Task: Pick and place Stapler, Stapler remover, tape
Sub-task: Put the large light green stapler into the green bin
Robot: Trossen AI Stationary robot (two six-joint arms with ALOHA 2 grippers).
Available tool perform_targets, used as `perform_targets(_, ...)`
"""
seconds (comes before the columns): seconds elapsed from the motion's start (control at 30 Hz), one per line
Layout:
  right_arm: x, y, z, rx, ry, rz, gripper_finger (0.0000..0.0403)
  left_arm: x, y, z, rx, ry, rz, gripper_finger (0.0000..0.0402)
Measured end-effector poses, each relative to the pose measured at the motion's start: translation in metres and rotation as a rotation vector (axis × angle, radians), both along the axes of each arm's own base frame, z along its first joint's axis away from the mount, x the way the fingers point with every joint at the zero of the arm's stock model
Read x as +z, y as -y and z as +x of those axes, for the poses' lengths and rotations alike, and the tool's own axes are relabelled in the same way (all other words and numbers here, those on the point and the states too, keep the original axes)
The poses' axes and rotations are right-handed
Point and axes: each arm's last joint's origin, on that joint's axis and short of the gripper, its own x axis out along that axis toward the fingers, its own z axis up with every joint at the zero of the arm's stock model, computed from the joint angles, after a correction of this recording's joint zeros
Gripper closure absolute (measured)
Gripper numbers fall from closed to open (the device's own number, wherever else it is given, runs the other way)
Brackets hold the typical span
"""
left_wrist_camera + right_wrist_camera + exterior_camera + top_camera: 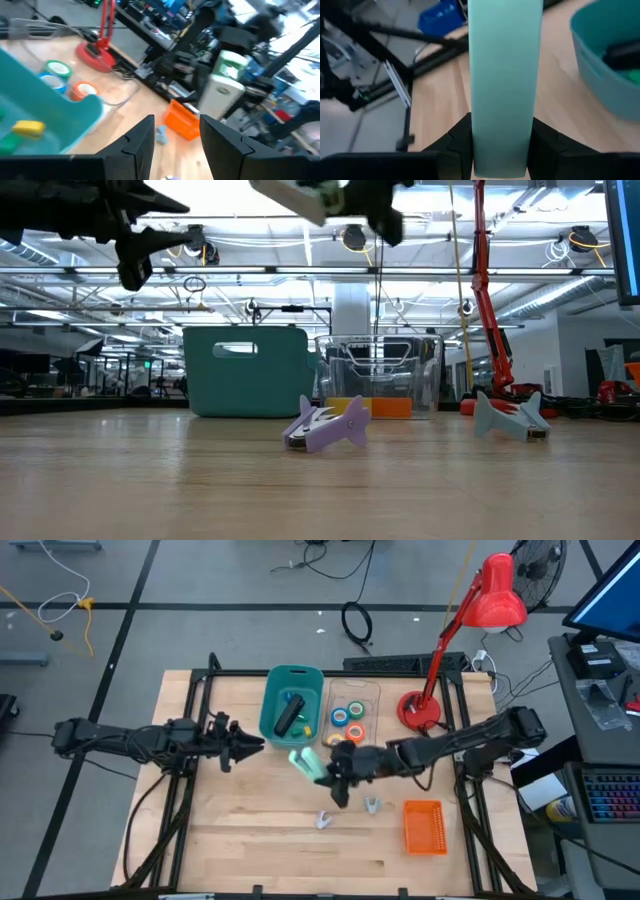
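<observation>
Held aloft in clenched right jaws — mint stapler (305, 763) — best lowered level into teal bin (270, 700); left jaws released.

The bin (275, 700) is teal and holds a black stapler (290, 716). The right gripper (332, 772) carries a mint-green stapler (304, 763) with a white end. Tape rolls (349, 716) show green, blue and orange. One staple remover (326, 425) is lilac, another (510, 416) grey-blue. The small basket (423, 826) is orange, the lamp (470, 620) red, the table (250, 830) pale wood.
</observation>
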Motion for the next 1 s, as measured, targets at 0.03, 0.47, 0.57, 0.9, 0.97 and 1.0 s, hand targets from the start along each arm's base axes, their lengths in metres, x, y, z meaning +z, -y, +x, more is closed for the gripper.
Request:
perform_targets(0.03,0.002,0.005,0.003,0.007,0.024,0.014,0.0285,0.001,0.000,0.001,-0.012,0.010,-0.001,0.0245)
perform_targets(0.47,0.017,0.040,0.030,0.050,0.326,0.266,0.0285,0.021,0.004,0.016,-0.074,0.274,0.019,0.0245)
perform_targets(0.57,0.010,0.041,0.037,0.080,0.350,0.311,0.0285,0.022,0.005,0.022,-0.075,0.307,0.011,0.0245)
perform_targets(0.9,0.013,0.047,0.042,0.070,0.424,0.335,0.0285,0.013,0.005,0.036,-0.053,0.289,-0.068,0.0244)
perform_targets(0.97,0.013,0.048,0.042,0.065,0.427,0.341,0.0285,0.015,0.004,0.038,-0.038,0.308,-0.071,0.0245)
perform_targets(1.0,0.014,0.048,0.042,0.064,0.431,0.349,0.0285,0.017,0.004,0.040,-0.035,0.315,-0.068,0.0245)
